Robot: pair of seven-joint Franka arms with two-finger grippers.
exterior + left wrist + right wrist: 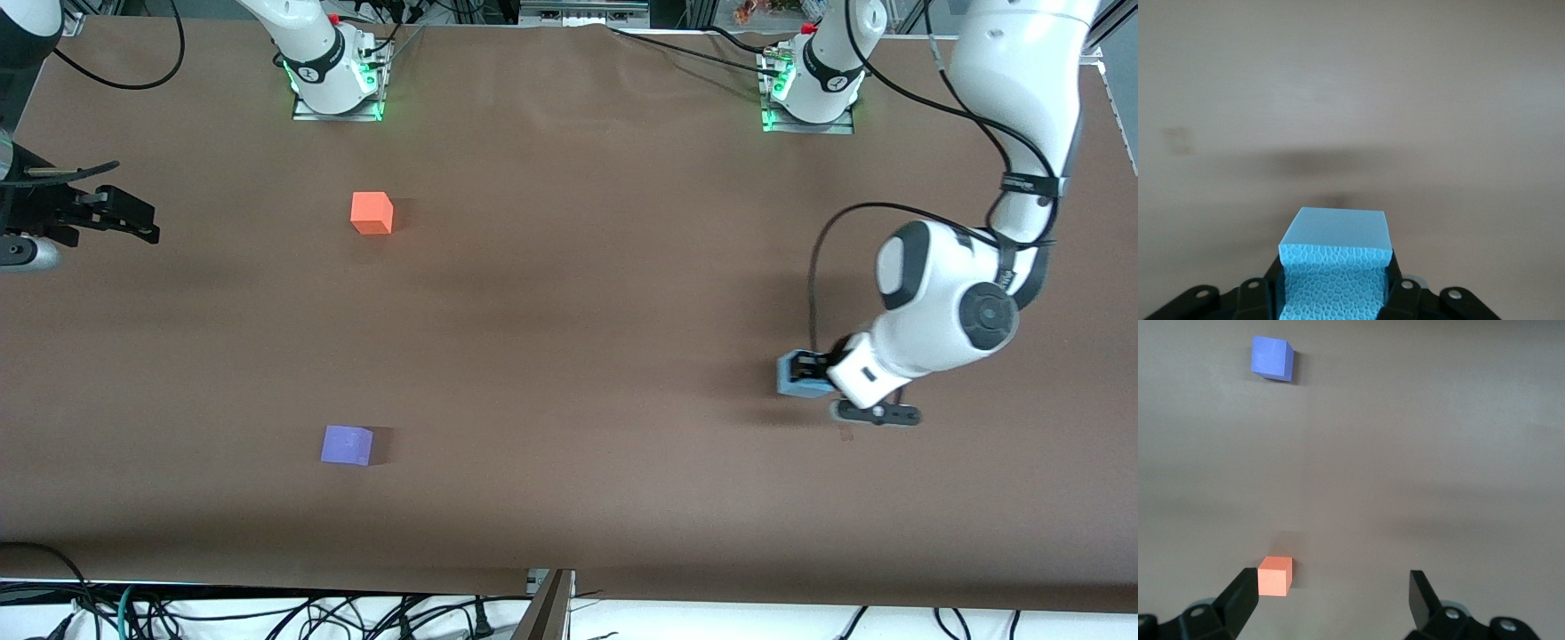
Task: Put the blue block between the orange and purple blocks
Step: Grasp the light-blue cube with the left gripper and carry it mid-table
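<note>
My left gripper (805, 373) is shut on the light blue block (797, 377) toward the left arm's end of the table, low over the brown cloth. In the left wrist view the blue block (1335, 267) sits gripped between the black fingers (1399, 283). The orange block (372, 213) lies on the cloth toward the right arm's end. The purple block (347, 444) lies nearer the front camera than the orange one. My right gripper (133, 218) waits open and empty at the right arm's end. The right wrist view shows the orange block (1275, 576) and the purple block (1272, 358).
The brown cloth (569, 356) covers the whole table. Both arm bases (336, 80) stand along the edge farthest from the front camera. Cables hang below the table's near edge (267, 613).
</note>
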